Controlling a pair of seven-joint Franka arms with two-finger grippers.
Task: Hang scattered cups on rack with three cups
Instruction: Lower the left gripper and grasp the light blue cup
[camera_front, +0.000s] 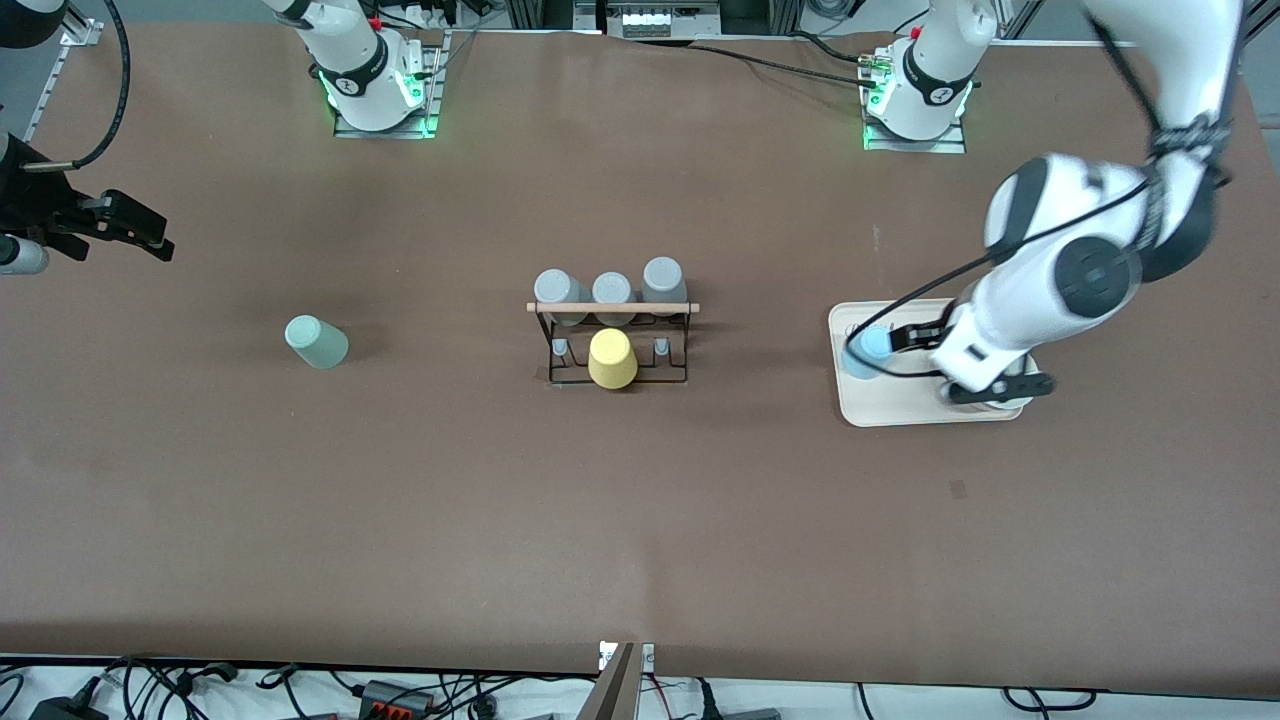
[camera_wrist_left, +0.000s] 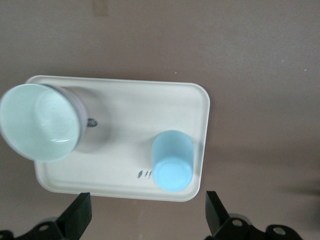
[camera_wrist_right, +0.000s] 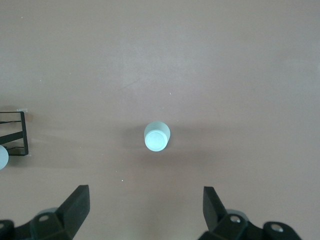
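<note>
The black wire rack with a wooden rod on top stands mid-table, and its corner shows in the right wrist view. It holds three grey cups on its farther row and a yellow cup on its nearer row. The mint green cup stands mouth down on the table toward the right arm's end. The light blue cup stands mouth down on a cream tray. My left gripper is open and empty above the tray. My right gripper is open and empty, high over the table near the mint cup.
A wider white bowl sits on the tray beside the blue cup; my left hand hides it in the front view. Bare brown table lies between the mint cup, the rack and the tray.
</note>
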